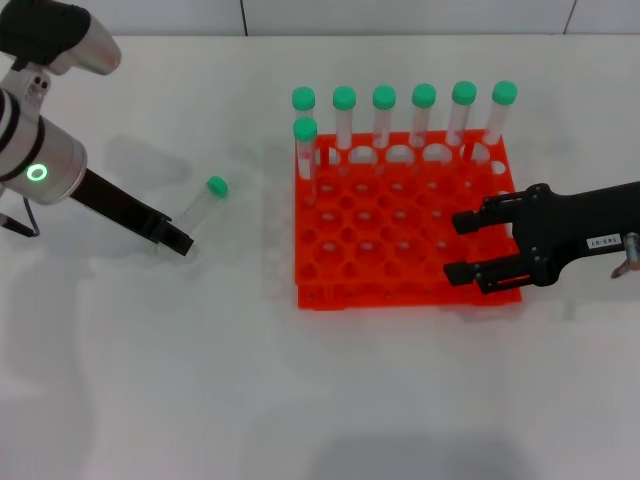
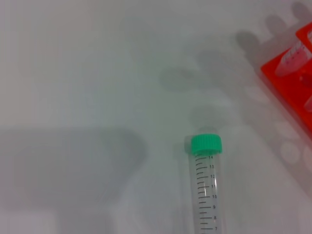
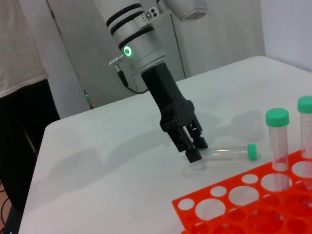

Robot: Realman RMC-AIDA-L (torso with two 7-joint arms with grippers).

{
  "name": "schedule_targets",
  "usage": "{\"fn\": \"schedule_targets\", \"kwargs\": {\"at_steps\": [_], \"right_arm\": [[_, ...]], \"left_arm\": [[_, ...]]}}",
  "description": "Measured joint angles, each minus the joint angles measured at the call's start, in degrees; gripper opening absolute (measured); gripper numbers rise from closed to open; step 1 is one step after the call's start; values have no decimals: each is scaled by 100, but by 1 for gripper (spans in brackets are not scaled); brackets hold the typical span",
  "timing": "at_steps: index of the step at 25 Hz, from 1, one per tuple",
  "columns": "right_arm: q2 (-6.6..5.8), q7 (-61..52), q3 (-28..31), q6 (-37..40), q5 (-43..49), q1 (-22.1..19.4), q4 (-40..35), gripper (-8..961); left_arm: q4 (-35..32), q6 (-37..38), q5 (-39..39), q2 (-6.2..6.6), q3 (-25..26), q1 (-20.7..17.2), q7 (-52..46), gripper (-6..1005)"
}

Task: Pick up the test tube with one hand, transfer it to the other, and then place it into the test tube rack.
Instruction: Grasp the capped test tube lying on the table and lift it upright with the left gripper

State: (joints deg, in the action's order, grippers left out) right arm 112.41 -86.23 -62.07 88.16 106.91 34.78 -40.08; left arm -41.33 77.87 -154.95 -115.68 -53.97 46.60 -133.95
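The test tube (image 1: 203, 203) lies nearly flat at table level left of the rack, its green cap (image 1: 217, 186) pointing away from my left gripper (image 1: 177, 240). That gripper, with the green ring light, is closing on the tube's bottom end, as the right wrist view (image 3: 194, 152) shows. The tube also shows in the left wrist view (image 2: 207, 187). My right gripper (image 1: 465, 247), with the white label, is open and empty and hovers over the front right part of the orange-red test tube rack (image 1: 370, 255).
Several green-capped tubes (image 1: 423, 120) stand along the rack's back row, and one more (image 1: 305, 150) stands at the left of the second row. A person in a white top (image 3: 22, 44) stands beyond the table's near edge.
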Motion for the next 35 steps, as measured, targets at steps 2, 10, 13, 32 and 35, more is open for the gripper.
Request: {"fn": "schedule_targets", "kwargs": {"at_steps": [2, 10, 13, 32, 35], "right_arm": [[0, -8, -22, 2, 2, 2, 0, 722], [0, -11, -25, 2, 6, 10, 0, 722], [0, -13, -25, 2, 6, 12, 0, 721], [72, -22, 20, 1, -48, 20, -60, 722], [113, -1, 20, -27, -53, 9, -61, 722]], "left_arm": [[1, -2, 0, -4, 0, 0, -4, 478], [51, -18, 10, -16, -254, 12, -111, 474], [53, -18, -9, -17, -314, 13, -139, 380], [-2235, -961, 1272, -328, -277, -1110, 688, 185], [-2393, -1384, 2422, -333, -271, -1469, 1528, 185]]}}
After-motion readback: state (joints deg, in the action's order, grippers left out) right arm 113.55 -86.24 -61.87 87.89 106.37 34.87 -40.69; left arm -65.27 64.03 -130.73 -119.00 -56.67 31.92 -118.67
